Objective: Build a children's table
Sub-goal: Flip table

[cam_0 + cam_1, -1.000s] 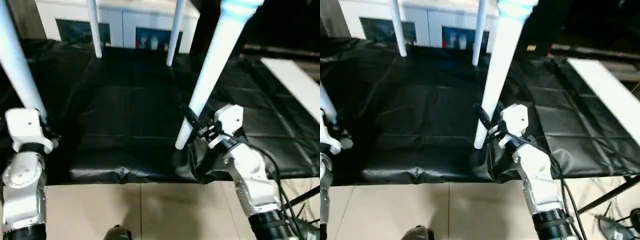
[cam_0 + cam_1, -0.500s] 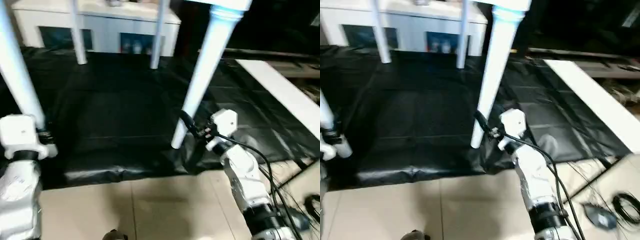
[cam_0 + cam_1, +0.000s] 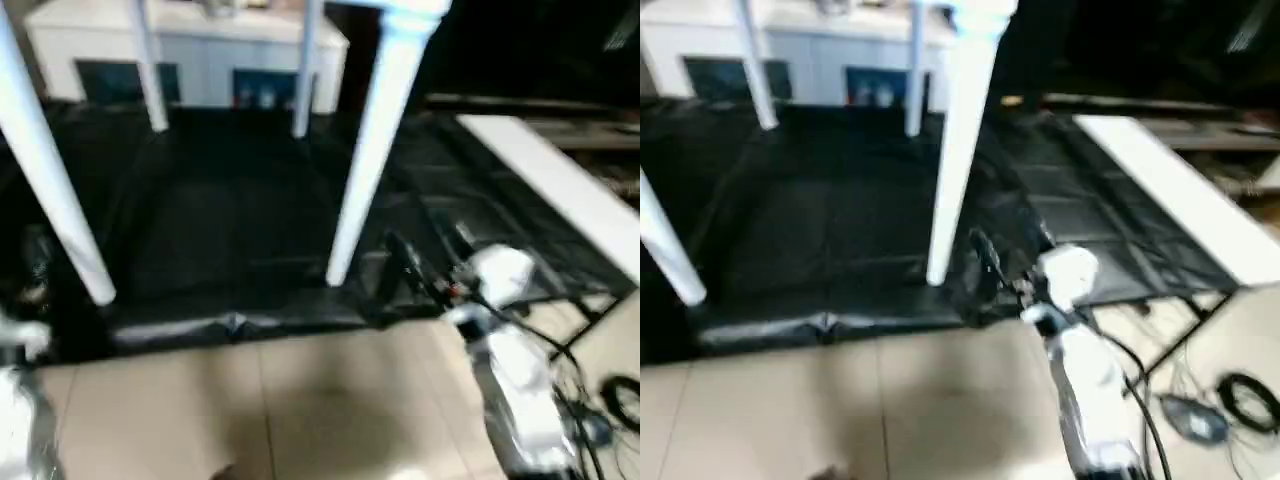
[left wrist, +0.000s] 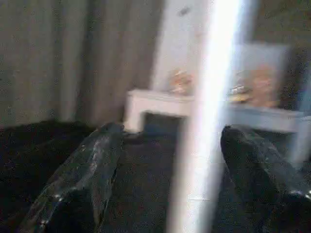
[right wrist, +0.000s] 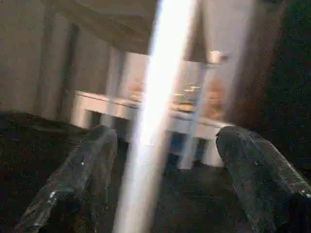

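Since the children's table (image 3: 365, 150) stands upright w/ its near legs at the black mat's (image 3: 840, 210) front edge, both tools, right tool (image 3: 405, 270) and left tool (image 4: 189, 160), gape wide w/ nothing held; back them straight off, no nudging legs.

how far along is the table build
Nearly done, it looks: four white legs point down at the black mat. Both grippers are open, the right gripper beside the near right leg, the left gripper beside the near left leg. Whether all feet rest firmly cannot be told.
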### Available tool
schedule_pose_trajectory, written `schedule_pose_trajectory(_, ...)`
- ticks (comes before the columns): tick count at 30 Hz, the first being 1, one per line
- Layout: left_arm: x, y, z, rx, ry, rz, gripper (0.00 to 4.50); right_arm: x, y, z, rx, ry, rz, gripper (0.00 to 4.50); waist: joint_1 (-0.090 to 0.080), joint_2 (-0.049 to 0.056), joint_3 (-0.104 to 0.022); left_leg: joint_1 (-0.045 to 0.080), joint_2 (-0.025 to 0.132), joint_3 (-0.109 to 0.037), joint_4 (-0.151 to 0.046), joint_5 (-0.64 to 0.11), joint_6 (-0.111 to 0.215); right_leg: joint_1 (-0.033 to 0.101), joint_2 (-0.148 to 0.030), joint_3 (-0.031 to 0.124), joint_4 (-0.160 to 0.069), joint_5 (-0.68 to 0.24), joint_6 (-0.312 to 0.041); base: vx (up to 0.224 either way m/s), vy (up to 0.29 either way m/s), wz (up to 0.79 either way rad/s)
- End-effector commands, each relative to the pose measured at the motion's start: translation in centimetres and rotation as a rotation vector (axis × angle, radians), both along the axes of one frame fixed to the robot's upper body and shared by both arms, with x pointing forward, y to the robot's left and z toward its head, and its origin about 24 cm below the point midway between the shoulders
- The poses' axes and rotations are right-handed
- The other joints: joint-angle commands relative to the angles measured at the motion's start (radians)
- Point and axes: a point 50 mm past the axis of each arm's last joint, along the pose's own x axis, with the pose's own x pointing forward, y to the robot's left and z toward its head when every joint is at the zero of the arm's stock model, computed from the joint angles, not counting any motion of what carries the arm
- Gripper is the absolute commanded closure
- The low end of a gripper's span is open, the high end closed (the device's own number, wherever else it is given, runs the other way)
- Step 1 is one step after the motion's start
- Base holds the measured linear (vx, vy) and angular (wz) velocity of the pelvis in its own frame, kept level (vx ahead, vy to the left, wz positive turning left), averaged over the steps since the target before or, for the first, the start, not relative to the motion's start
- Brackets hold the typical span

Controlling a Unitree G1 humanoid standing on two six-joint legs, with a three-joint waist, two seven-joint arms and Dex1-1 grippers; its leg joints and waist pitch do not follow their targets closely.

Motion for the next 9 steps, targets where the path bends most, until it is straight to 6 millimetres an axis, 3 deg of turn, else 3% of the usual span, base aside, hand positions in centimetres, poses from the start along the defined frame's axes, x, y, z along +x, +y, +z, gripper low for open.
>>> schedule_pose_trajectory(1, 0.3, -4.3, -1.3, -0.026, 0.132, -0.252, 0.87, -0.3, 0.2, -1.4, 0.018, 0.154, 0.031, 0.9, 0.009, -0.053, -0.015, 0.101, -0.001, -0.017, 0.079, -0.415, -0.038, -0.141, -0.064, 0.091, -0.269, -1.01, 0.125, 0.02, -0.146, 0.14)
schedule_pose_trajectory(2, 0.5, -4.7, -1.7, -0.032, 0.167, -0.274, 0.87, -0.3, 0.1, -1.8, 0.019, 0.181, 0.017, 0.9, 0.01, 0.001, -0.014, 0.036, -0.031, -0.091, 0.094, -0.069, 0.022, -0.093, -0.11, 0.187, -0.308, -1.156, 0.038, 0.034, -0.117, 0.13)
schedule_pose_trajectory(3, 0.5, -4.7, -1.7, -0.032, 0.167, -0.274, 0.87, -0.3, 0.1, -1.8, 0.019, 0.181, 0.017, 0.9, 0.031, 0.016, -0.015, 0.055, -0.015, -0.096, 0.057, -0.136, -0.012, -0.07, -0.109, 0.168, -0.279, -0.964, -0.001, 0.034, -0.117, 0.13)
schedule_pose_trajectory(4, 0.8, -5.3, -2.5, -0.04, 0.231, -0.289, 0.87, -0.4, -0.3, -2.5, 0.019, 0.224, -0.02, 0.9, 0.026, 0.021, -0.013, 0.071, -0.002, -0.099, 0.012, -0.272, -0.034, -0.086, -0.074, 0.132, -0.243, -0.825, -0.018, -0.075, -0.021, 0.18)
schedule_pose_trajectory(5, 0.8, -5.3, -2.5, -0.04, 0.231, -0.289, 0.87, -0.4, -0.3, -2.5, 0.019, 0.224, -0.02, 0.9, 0.016, 0.025, -0.029, 0.067, 0.01, -0.092, -0.07, -0.46, -0.053, -0.073, 0.003, 0.091, -0.177, -0.458, -0.046, -0.117, -0.019, 0.24)
schedule_pose_trajectory(6, 1.4, -5.5, -3.5, -0.03, 0.282, -0.261, 0.87, -0.3, -0.8, -3.3, 0.0, 0.279, -0.09, 0.9, 0.006, 0.043, -0.046, 0.061, 0.022, -0.088, -0.098, -0.448, -0.036, -0.05, 0.005, 0.086, -0.169, -0.168, -0.07, -0.117, -0.019, 0.24)
schedule_pose_trajectory(7, 1.8, -5.6, -4.6, -0.007, 0.35, -0.249, 0.87, -0.1, -1.5, -4.1, -0.004, 0.346, -0.177, 0.9, -0.004, 0.045, -0.047, 0.048, 0.021, -0.087, -0.106, -0.404, -0.024, -0.036, 0.004, 0.085, -0.172, -0.077, -0.07, -0.096, 0.007, 0.11)
schedule_pose_trajectory(8, 2.1, -5.7, -5.3, 0.029, 0.378, -0.239, 0.87, 0.0, -2.2, -4.8, -0.002, 0.416, -0.25, 0.9, -0.013, 0.051, -0.048, 0.029, 0.022, -0.086, -0.119, -0.354, -0.015, -0.015, -0.005, 0.08, -0.182, -0.051, -0.057, -0.068, 0.042, -0.07)
schedule_pose_trajectory(9, 2.2, -5.7, -5.5, 0.042, 0.387, -0.236, 0.87, 0.0, -2.4, -5.0, -0.001, 0.441, -0.277, 0.9, -0.028, 0.045, -0.036, 0.021, 0.019, -0.083, -0.129, -0.413, -0.031, -0.015, -0.011, 0.077, -0.208, -0.207, -0.03, -0.068, 0.042, -0.07)
